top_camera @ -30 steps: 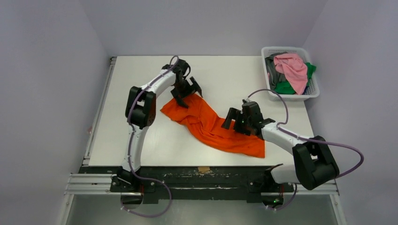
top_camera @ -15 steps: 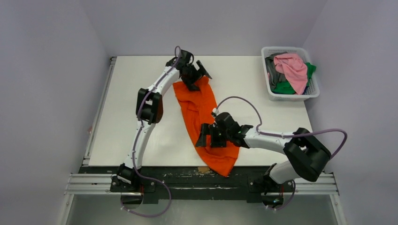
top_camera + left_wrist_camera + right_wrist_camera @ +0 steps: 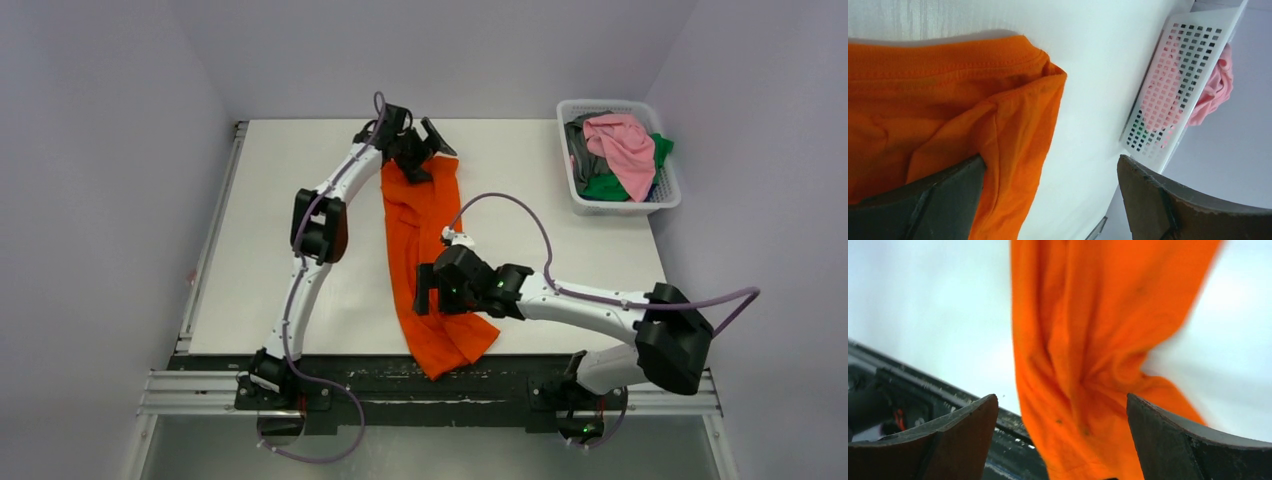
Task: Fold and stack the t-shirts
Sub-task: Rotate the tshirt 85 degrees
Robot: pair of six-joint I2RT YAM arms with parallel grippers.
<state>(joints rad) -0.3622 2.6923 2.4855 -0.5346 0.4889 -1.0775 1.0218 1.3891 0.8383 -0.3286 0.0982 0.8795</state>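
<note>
**Orange shirt swung into a long strip; both claws open**

The right gripper [image 3: 428,292] stands with its jaws spread wide and nothing clamped. Its wrist view shows the orange t-shirt [image 3: 420,230] running down between the two fingers, seemingly clear of both. The left gripper [image 3: 425,145] is also spread wide. In its wrist view one finger rests over a hemmed corner of the orange cloth and the other hangs over bare table [image 3: 290,200], so it holds nothing either.

A second ago the shirt lay slantwise, its lower end pointing toward the base of the right arm, away from the white basket [image 3: 640,207]. Both arms have since carried it round. It is now a narrow, rumpled strip, well to the left of the basket. Its far end lies about level with the basket, and its near end is much nearer the arm bases than the basket, spilling over the table edge. Over that second the right jaws have also finished opening.

In my judgement this is a let-go after a drag. The shirt is repositioned but bunched, neither flat nor folded, so spreading comes next.

The pink t-shirt [image 3: 622,140], green t-shirt [image 3: 605,187] and grey t-shirt [image 3: 580,150] are heaped inside the basket, well apart from both claws.
</note>
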